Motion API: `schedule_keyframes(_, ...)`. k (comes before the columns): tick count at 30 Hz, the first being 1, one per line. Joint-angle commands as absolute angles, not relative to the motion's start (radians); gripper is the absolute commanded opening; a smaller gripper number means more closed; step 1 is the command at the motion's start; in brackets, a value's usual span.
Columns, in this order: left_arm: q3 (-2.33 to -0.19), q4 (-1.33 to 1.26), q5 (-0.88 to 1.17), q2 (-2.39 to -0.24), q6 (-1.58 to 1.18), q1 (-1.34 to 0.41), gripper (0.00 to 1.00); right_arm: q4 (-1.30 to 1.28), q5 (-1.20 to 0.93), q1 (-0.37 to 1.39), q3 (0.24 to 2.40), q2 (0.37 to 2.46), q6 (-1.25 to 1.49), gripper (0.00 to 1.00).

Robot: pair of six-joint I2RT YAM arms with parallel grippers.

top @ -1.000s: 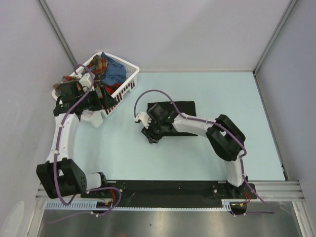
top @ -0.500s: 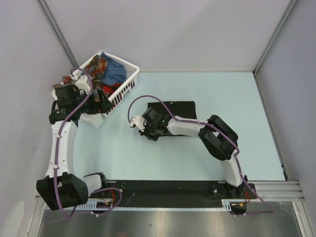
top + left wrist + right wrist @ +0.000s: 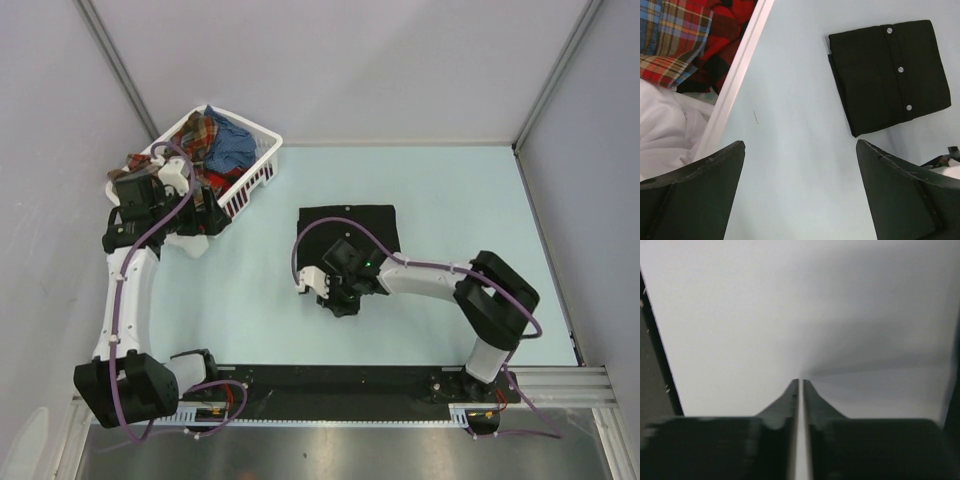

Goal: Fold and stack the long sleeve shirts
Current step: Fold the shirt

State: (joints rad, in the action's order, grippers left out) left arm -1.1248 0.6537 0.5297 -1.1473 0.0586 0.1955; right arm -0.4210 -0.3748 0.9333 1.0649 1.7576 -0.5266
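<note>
The right gripper (image 3: 799,382), at 6 o'clock of the folded black shirt (image 3: 350,222), is closed on nothing; the left gripper (image 3: 800,144) stands wide open, empty, beside the basket (image 3: 745,57).

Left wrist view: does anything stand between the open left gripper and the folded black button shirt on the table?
Nothing visible does. Only bare pale blue table lies between the left gripper and the folded black button shirt. The white plastic basket is off to one side of that path.
</note>
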Motion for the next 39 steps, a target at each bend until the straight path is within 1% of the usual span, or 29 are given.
schedule_keyframes(1, -1.086, 0.614, 0.557, -1.147, 0.086, 0.175, 0.99, -0.353, -0.333, 0.931, 1.048, 1.655, -0.542, 0.28)
schedule_keyframes(2, -1.082, 0.603, 0.557, -1.147, 0.080, 0.175, 1.00, -0.325, -0.287, 0.931, 1.067, 1.666, -0.502, 0.42)
schedule_keyframes(3, -1.077, 0.588, 0.564, -1.147, 0.072, 0.175, 0.99, -0.315, -0.275, 0.930, 1.148, 1.724, -0.485, 0.47)
schedule_keyframes(4, -1.077, 0.588, 0.569, -1.149, 0.063, 0.175, 0.99, -0.314, -0.264, 0.930, 1.190, 1.758, -0.468, 0.49)
schedule_keyframes(6, -1.080, 0.589, 0.568, -1.149, 0.058, 0.175, 0.99, -0.311, -0.226, 0.936, 1.305, 1.849, -0.453, 0.49)
schedule_keyframes(10, -1.104, 0.601, 0.552, -1.143, 0.086, 0.176, 0.99, -0.311, -0.164, 0.942, 1.443, 1.975, -0.475, 0.52)
schedule_keyframes(14, -1.129, 0.604, 0.555, -1.170, 0.083, 0.176, 1.00, -0.314, -0.163, 0.945, 1.509, 2.060, -0.486, 0.53)
schedule_keyframes(18, -1.144, 0.606, 0.555, -1.184, 0.075, 0.178, 0.99, -0.315, -0.172, 0.950, 1.519, 2.129, -0.502, 0.52)
schedule_keyframes(20, -1.155, 0.607, 0.555, -1.187, 0.075, 0.176, 0.99, -0.310, -0.167, 0.943, 1.503, 2.155, -0.512, 0.50)
schedule_keyframes(21, -1.160, 0.607, 0.554, -1.189, 0.077, 0.176, 0.99, -0.308, -0.173, 0.940, 1.496, 2.158, -0.514, 0.46)
schedule_keyframes(22, -1.161, 0.609, 0.554, -1.190, 0.077, 0.176, 0.99, -0.310, -0.189, 0.933, 1.490, 2.161, -0.514, 0.33)
schedule_keyframes(23, -1.164, 0.609, 0.555, -1.193, 0.078, 0.176, 0.99, -0.320, -0.198, 0.931, 1.474, 2.158, -0.515, 0.23)
schedule_keyframes(25, -1.166, 0.607, 0.557, -1.198, 0.078, 0.176, 0.99, -0.324, -0.242, 0.928, 1.451, 2.140, -0.518, 0.00)
schedule_keyframes(29, -1.163, 0.591, 0.580, -1.207, 0.080, 0.175, 0.99, -0.359, -0.354, 0.937, 1.381, 2.033, -0.532, 0.00)
schedule_keyframes(31, -1.154, 0.586, 0.581, -1.203, 0.084, 0.163, 1.00, -0.396, -0.432, 0.963, 1.319, 1.975, -0.555, 0.00)
schedule_keyframes(32, -1.146, 0.584, 0.584, -1.201, 0.097, 0.153, 0.99, -0.409, -0.460, 0.972, 1.292, 1.909, -0.587, 0.00)
schedule_keyframes(33, -1.132, 0.584, 0.581, -1.198, 0.103, 0.143, 0.99, -0.425, -0.506, 0.989, 1.217, 1.869, -0.609, 0.00)
schedule_keyframes(35, -1.112, 0.594, 0.583, -1.201, 0.129, 0.100, 0.99, -0.494, -0.531, 1.044, 1.134, 1.768, -0.690, 0.00)
schedule_keyframes(36, -1.092, 0.598, 0.591, -1.206, 0.136, 0.081, 0.99, -0.520, -0.535, 1.060, 1.050, 1.740, -0.718, 0.00)
schedule_keyframes(39, -1.036, 0.603, 0.645, -1.242, 0.140, -0.050, 0.98, -0.630, -0.513, 1.083, 0.930, 1.657, -0.826, 0.00)
